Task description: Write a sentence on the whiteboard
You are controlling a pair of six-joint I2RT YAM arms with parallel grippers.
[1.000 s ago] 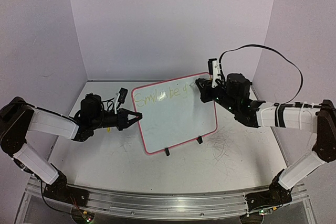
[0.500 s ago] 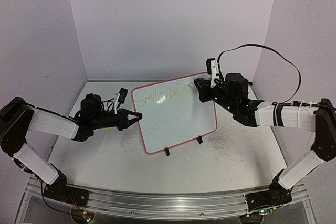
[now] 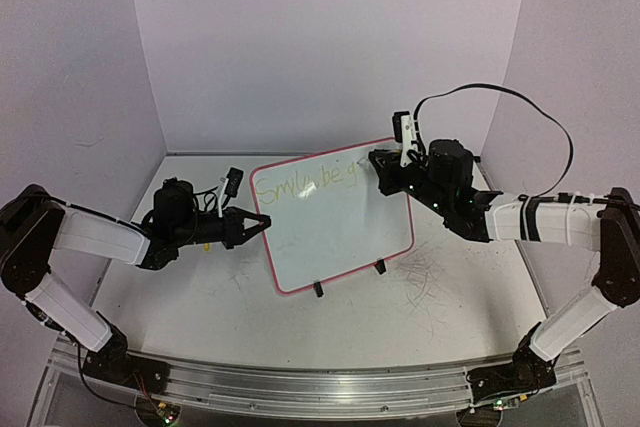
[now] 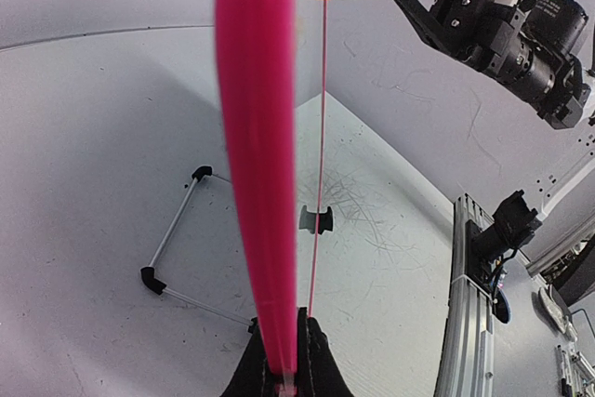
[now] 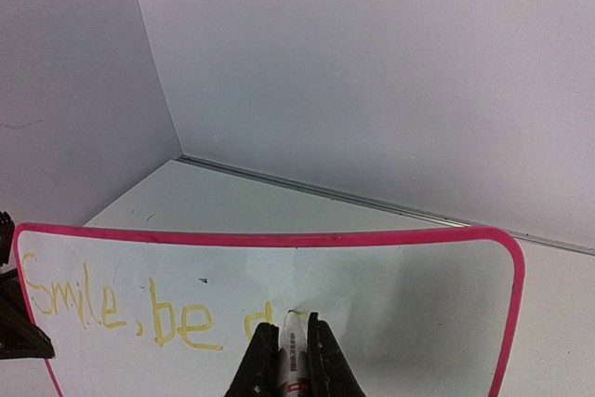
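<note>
The marker [image 5: 292, 352] hides the sentence [image 5: 102, 302] past "be", and the whiteboard [image 5: 418, 323] is cropped below.

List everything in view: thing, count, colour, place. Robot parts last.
whiteboard: one, white with a pink frame, standing mid-table
clip feet: two, black, at the whiteboard's lower edge
sentence: one unfinished line, yellow, along the whiteboard's top
marker: one, white, tip at the whiteboard
scribbles: many, grey, on the table right of the whiteboard
table: one, white, under everything
left tool: one, black, shut on the whiteboard's left edge
right tool: one, black, shut on the marker
</note>
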